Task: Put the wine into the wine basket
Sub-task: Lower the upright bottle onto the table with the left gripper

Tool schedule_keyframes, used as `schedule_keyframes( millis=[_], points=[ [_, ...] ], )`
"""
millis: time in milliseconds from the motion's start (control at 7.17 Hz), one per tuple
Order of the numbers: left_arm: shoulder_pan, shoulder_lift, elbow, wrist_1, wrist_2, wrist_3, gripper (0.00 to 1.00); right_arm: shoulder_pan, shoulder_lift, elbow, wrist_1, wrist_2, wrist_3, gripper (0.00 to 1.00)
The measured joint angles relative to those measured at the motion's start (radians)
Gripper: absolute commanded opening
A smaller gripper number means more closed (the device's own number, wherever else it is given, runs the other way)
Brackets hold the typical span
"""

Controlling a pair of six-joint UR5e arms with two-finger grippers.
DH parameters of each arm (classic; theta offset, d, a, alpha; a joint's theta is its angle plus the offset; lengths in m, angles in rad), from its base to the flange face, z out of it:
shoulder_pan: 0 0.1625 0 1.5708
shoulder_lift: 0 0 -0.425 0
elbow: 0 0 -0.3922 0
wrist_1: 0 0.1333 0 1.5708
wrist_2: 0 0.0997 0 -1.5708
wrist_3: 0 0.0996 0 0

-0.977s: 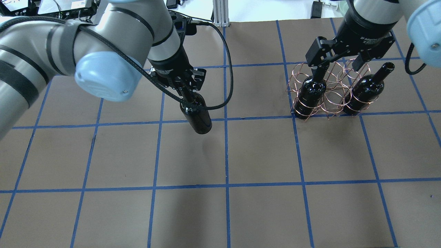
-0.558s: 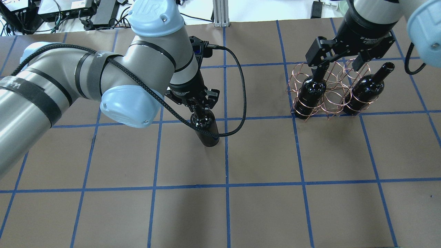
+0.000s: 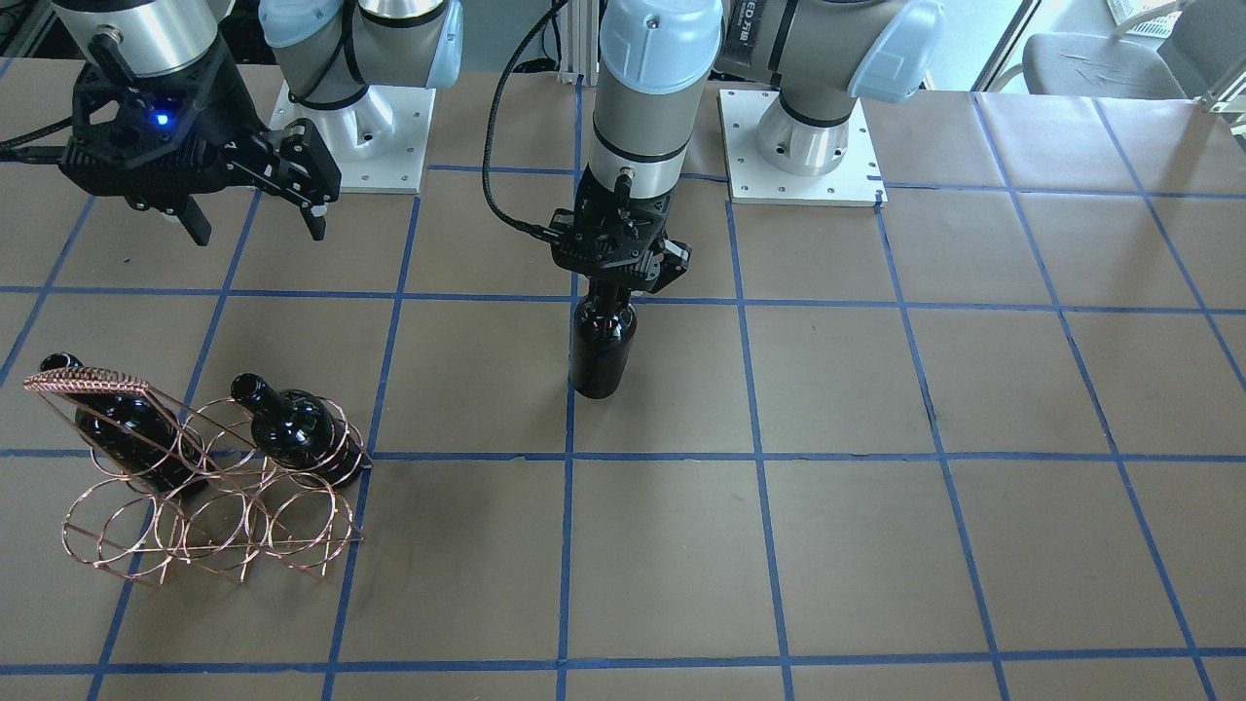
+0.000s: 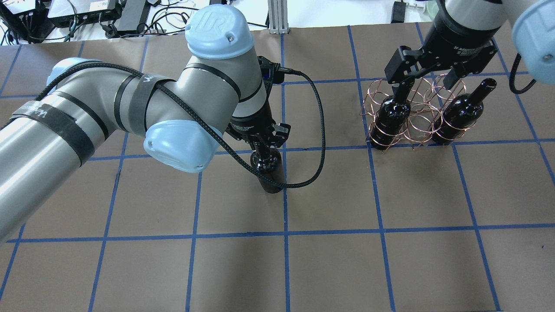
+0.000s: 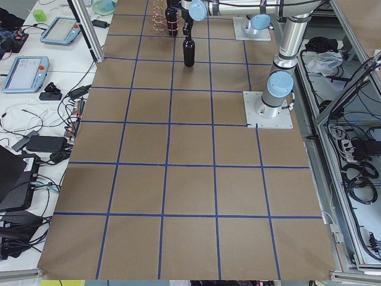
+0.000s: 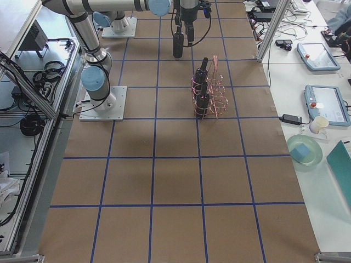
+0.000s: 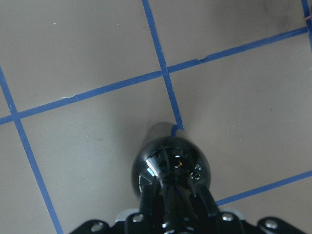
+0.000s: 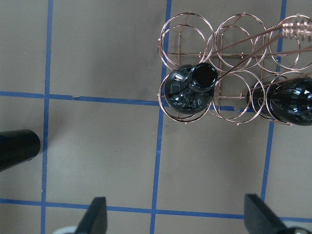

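Holding the wine bottle (image 3: 602,350) upright near the desk's middle, the left claw (image 3: 620,284) is clamped on its neck from above, well apart from the copper wire wine basket (image 3: 209,531), which sits toward the robot's right. Two more black bottles (image 3: 297,428) (image 3: 127,428) lean in the basket's outer rings with necks tilted upward, and the right claw (image 3: 258,226) hovers near the basket, its fingers spread wide apart. Brown paper (image 3: 925,545) crossed by blue tape lines (image 3: 759,456) covers the desk, while side benches carry tablets (image 5: 27,71), cables (image 5: 44,143), a green bowl (image 6: 303,149) and a paper cup (image 6: 317,124).
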Motion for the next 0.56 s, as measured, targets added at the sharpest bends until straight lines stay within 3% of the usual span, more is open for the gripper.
schedule_keyframes(
  millis=[419, 558],
  points=[
    [0.003, 0.007, -0.020, -0.003, 0.007, 0.006, 0.00, 0.000, 0.000, 0.000, 0.000, 0.000, 0.000, 1.00],
    [0.005, 0.006, -0.023, -0.001, 0.006, 0.006, 0.27, 0.000, 0.000, 0.000, 0.000, 0.001, 0.000, 1.00]
  ],
)
